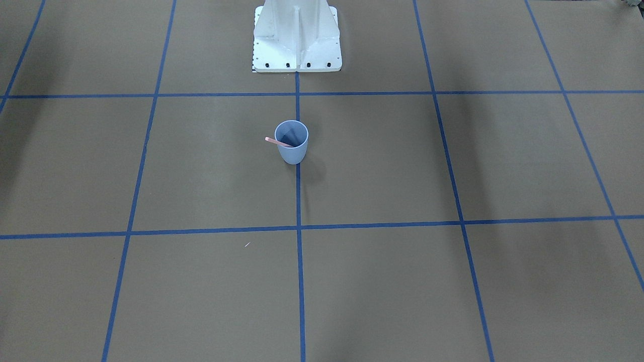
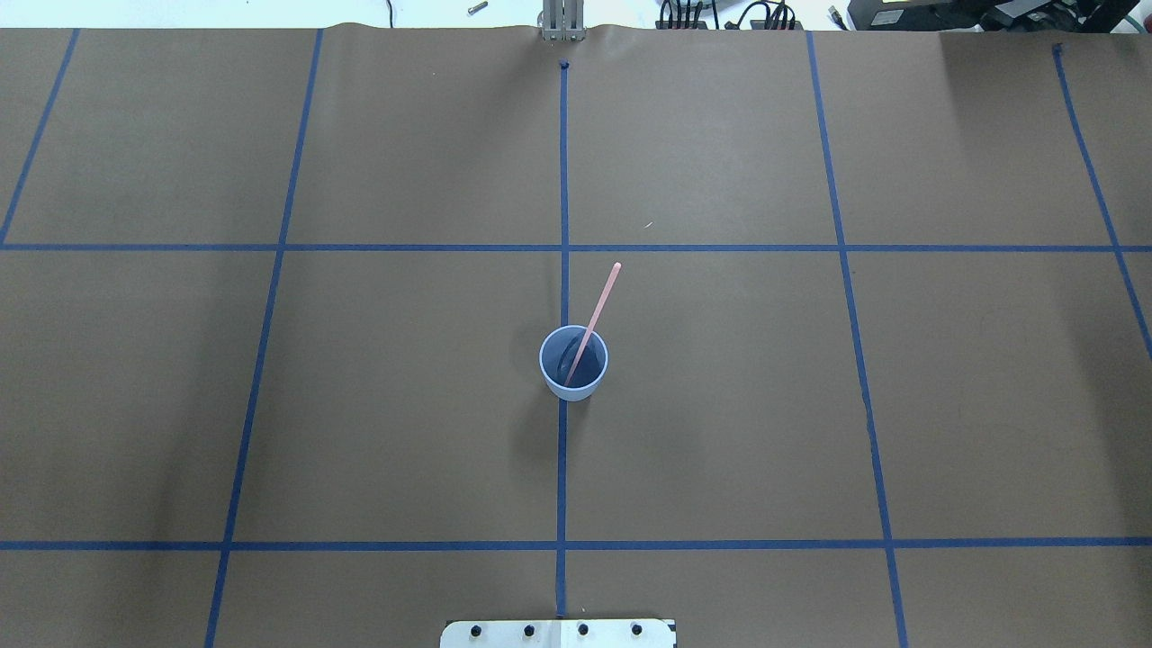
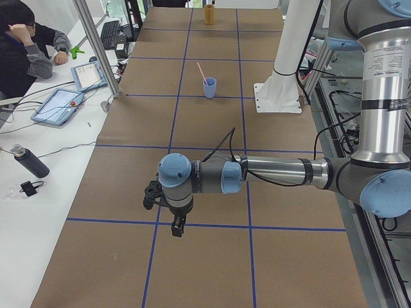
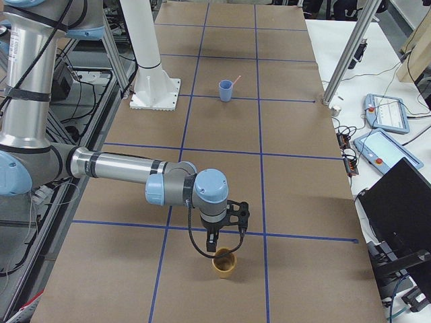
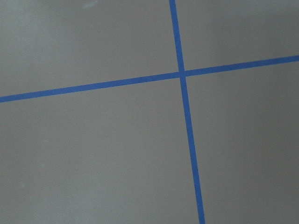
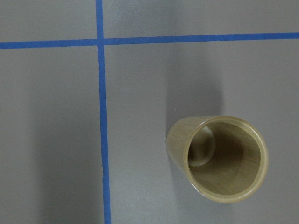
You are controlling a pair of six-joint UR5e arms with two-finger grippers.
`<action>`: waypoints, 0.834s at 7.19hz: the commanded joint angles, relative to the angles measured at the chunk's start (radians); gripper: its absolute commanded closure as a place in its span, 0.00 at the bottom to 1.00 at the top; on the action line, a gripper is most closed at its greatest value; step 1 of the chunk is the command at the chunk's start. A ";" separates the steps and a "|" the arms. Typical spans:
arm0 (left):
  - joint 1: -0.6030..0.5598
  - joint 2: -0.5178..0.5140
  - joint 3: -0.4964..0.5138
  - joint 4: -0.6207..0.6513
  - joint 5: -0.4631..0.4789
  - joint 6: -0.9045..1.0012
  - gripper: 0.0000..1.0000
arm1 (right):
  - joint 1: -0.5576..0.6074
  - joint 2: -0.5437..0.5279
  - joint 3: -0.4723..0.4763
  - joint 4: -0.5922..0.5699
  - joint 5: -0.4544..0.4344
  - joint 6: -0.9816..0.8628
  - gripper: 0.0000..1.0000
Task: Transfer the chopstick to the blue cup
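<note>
The blue cup (image 1: pixel 292 142) stands upright on the centre tape line, in front of the robot's base; it also shows in the overhead view (image 2: pixel 573 363). One pale pink chopstick (image 2: pixel 598 306) stands in it, leaning over the rim away from the robot (image 1: pixel 278 142). My left gripper (image 3: pixel 176 228) hangs over bare paper far off at the table's left end, seen only in the exterior left view, and is open. My right gripper (image 4: pixel 214 242) hangs just above a tan cup (image 4: pixel 224 264) at the right end, seen only in the exterior right view, and is open.
The tan cup (image 6: pixel 219 158) is upright and empty. The white robot base (image 1: pixel 297 40) stands behind the blue cup. Blue tape lines grid the brown paper. A person (image 3: pixel 22 45) sits at a side table with tablets (image 3: pixel 61 102).
</note>
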 commanded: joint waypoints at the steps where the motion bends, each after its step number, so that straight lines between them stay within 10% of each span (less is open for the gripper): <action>1: 0.000 0.002 -0.002 0.001 0.000 0.000 0.01 | 0.000 -0.012 0.005 0.002 0.000 -0.006 0.00; 6: 0.000 0.010 -0.005 -0.001 0.000 0.002 0.01 | 0.000 -0.012 0.005 0.000 0.000 -0.007 0.00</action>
